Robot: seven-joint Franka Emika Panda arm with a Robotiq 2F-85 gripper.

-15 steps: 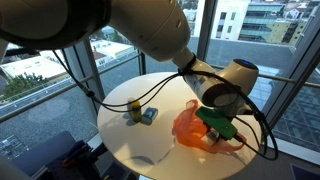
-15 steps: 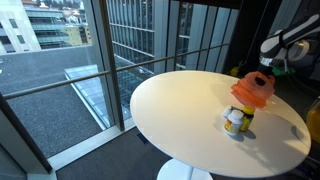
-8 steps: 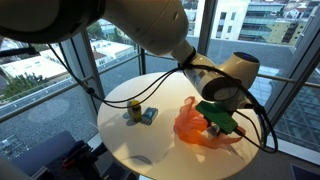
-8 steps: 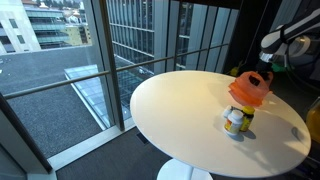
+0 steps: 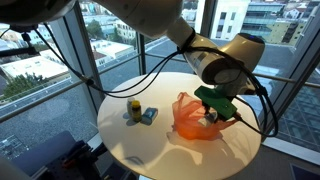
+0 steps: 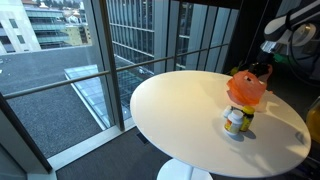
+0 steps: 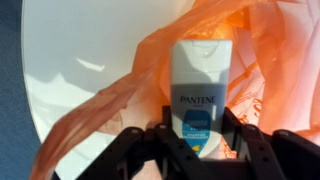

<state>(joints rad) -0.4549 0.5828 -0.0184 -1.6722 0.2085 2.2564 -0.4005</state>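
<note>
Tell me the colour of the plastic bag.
The plastic bag behind the Pantene bottle is translucent orange; wrist view shows it best.

Gripper (image 5: 216, 108) risen since a second ago, lifting white bottle (image 7: 199, 92) and orange bag (image 5: 188, 118) higher over table (image 5: 150, 150); bag drapes wider.

We see a round white table (image 6: 180, 110) on a white pedestal (image 6: 183, 171), standing close to tall windows (image 6: 60, 70) with dark frames (image 6: 100, 60) that reach down to the floor (image 6: 120, 155), which is dark grey. Outside, in an exterior view, there are city buildings (image 5: 45, 68) in bright daylight, and the sun falls strongly on the tabletop.
</note>
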